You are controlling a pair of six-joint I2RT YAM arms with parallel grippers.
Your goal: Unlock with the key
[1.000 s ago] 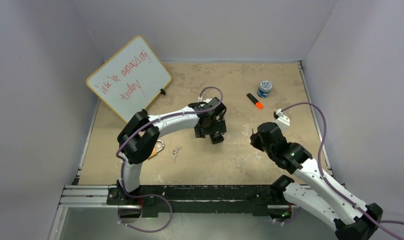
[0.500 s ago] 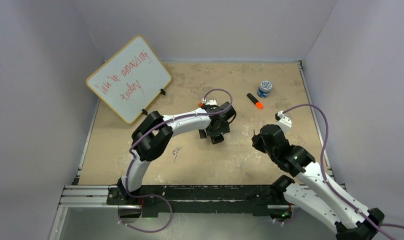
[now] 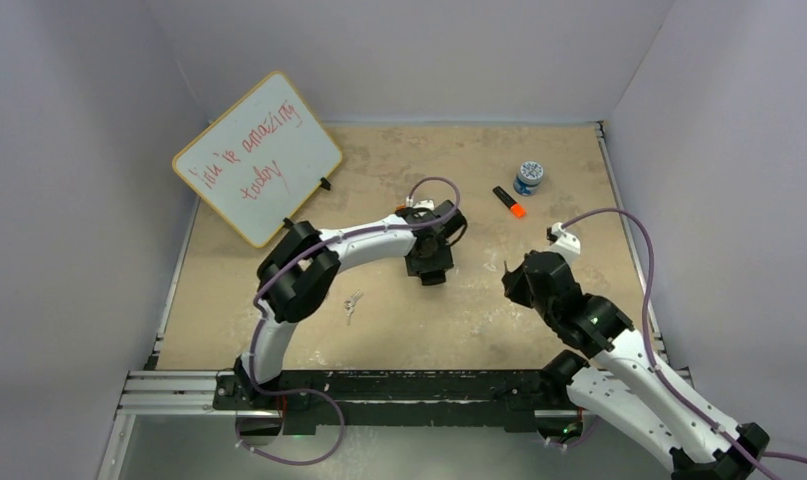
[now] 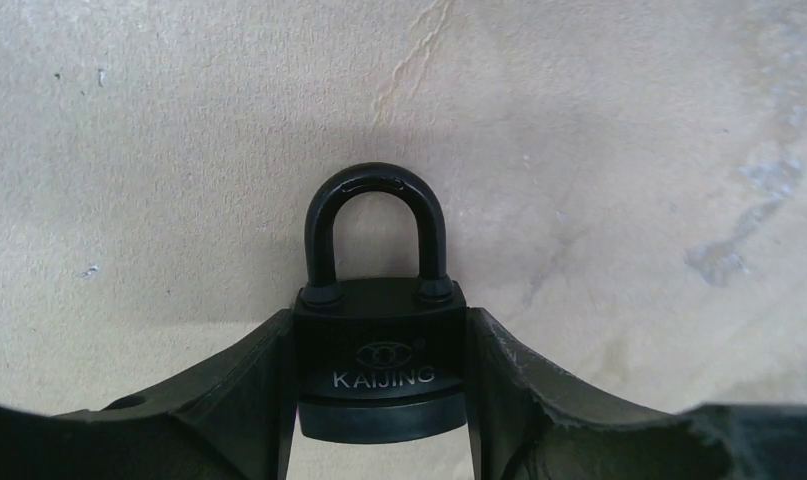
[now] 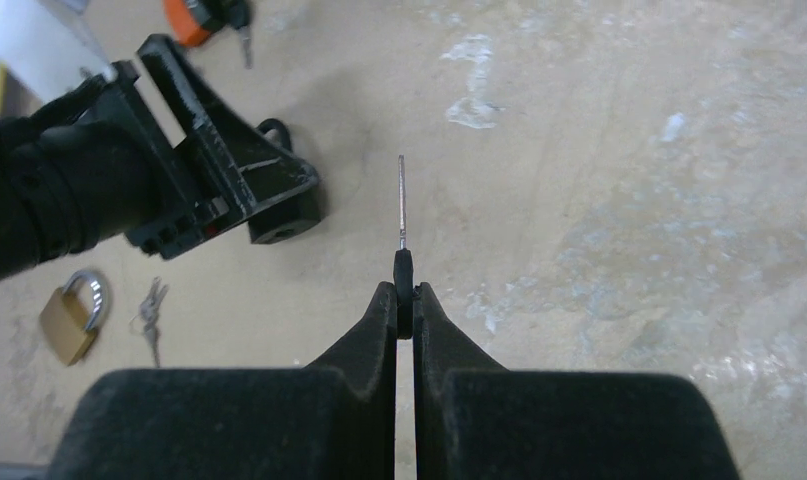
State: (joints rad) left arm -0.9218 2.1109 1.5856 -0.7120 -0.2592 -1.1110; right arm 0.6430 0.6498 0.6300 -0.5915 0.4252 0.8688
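Here my left gripper (image 4: 381, 330) has its fingers pressed against both sides of the black padlock (image 4: 379, 375) near the middle of the table (image 3: 559, 160), keyhole out of sight. My right gripper (image 5: 405, 300) is pinched tight on the key (image 5: 402, 210), which is edge-on with its teeth unreadable.

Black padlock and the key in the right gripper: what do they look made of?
The padlock: likely metal with a matte black coating; dull sheen on the shackle, raised lettering. The key: grey bare metal blade; black head, probably plastic, pinched in the right gripper.
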